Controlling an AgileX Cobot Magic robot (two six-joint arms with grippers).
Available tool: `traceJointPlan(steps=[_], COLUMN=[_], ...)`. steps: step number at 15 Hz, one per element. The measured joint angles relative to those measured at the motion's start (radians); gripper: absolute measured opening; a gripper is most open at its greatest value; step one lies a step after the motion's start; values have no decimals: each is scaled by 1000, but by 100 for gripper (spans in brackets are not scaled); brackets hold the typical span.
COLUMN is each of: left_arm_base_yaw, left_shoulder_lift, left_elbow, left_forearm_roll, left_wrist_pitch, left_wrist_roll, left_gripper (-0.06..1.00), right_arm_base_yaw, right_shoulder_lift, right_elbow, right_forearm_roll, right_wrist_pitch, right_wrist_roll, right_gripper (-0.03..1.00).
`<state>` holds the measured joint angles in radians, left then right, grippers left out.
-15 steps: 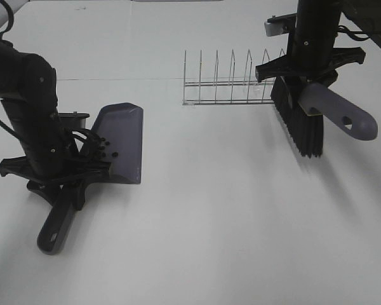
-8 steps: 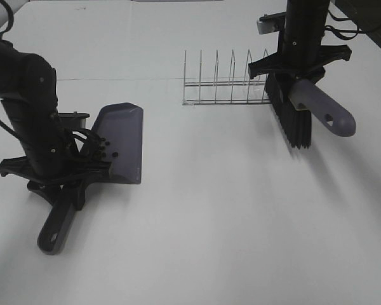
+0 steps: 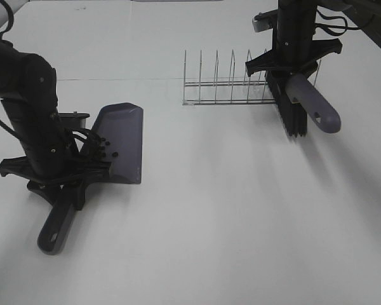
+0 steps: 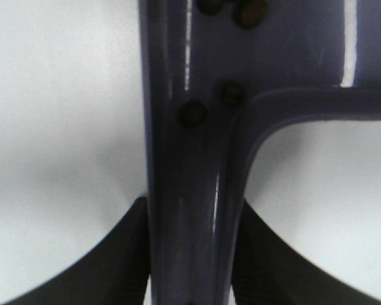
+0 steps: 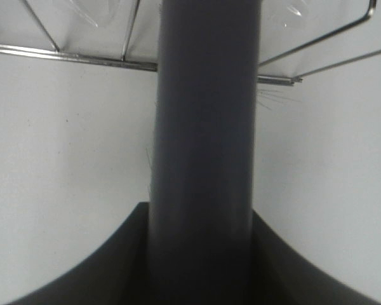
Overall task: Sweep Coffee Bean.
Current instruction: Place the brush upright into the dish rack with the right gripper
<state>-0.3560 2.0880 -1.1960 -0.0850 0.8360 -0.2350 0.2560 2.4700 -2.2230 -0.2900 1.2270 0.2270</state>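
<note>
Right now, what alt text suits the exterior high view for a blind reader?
The left gripper holds a grey-purple dustpan containing coffee beans; right gripper holds a brush, bristles down, beside a wire rack on a white table.

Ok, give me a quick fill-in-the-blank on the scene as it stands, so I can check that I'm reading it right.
1. The coffee beans lie in the ____, near its handle end.
2. The right gripper is shut on the handle of the ____, bristles pointing down.
3. The wire rack stands nearer the ____ arm than the other.
Missing words: dustpan; brush; right.
</note>
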Motion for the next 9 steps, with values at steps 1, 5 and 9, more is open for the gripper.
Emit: traceJointPlan(steps=[1, 5, 9], left_arm_base_yaw=[0, 0, 0], left_shoulder_lift=[0, 0, 0], left_elbow=[0, 0, 0], left_forearm_roll=[0, 0, 0], left_wrist_pitch=[0, 1, 1], left_wrist_roll=[0, 0, 0], left_gripper=[34, 34, 34], right_arm_base_yaw=[-4, -35, -39], right_shoulder_lift=[10, 25, 29], right_elbow=[-16, -22, -22], right_forearm_roll=[4, 60, 65], right_wrist_pitch=[-1, -90, -158], right_wrist_roll=[0, 1, 9], right_gripper=[30, 30, 30])
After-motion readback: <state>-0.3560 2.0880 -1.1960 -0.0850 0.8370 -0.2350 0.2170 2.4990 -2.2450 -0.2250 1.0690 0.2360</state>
